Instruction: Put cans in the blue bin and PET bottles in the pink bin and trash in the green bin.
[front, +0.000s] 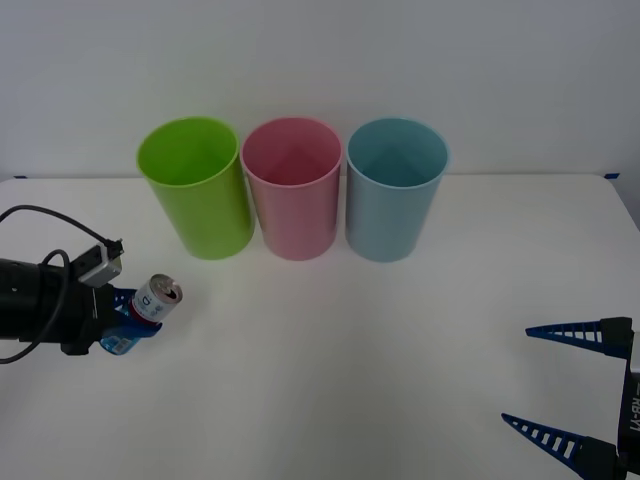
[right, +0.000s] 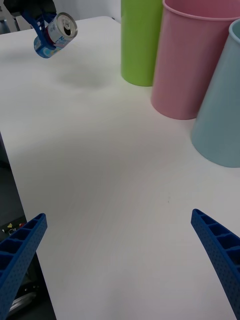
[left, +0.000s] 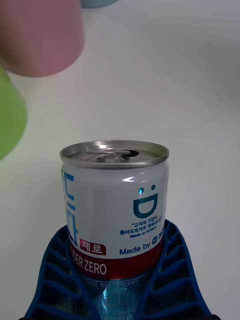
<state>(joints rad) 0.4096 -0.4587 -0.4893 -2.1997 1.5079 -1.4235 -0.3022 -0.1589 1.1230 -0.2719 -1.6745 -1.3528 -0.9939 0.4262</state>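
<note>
A plain white table (front: 400, 340) runs back to a bare pale wall (front: 500, 70), where the green bin (front: 195, 187), pink bin (front: 292, 186) and blue bin (front: 394, 187) stand in a row. The left hand (front: 125, 320) is clamped on the can (front: 158, 297), held tilted above the table's left side, near the green bin. The right hand (front: 565, 385) hangs with its fingers spread apart at the near right.

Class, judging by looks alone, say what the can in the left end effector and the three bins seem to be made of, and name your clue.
The can looks like metal: a shiny silver rim and pull-tab top, with a glossy printed label. It sits clamped in the left end effector. The green bin, pink bin and blue bin look like smooth moulded plastic: even colour, thin rims, soft sheen.
</note>
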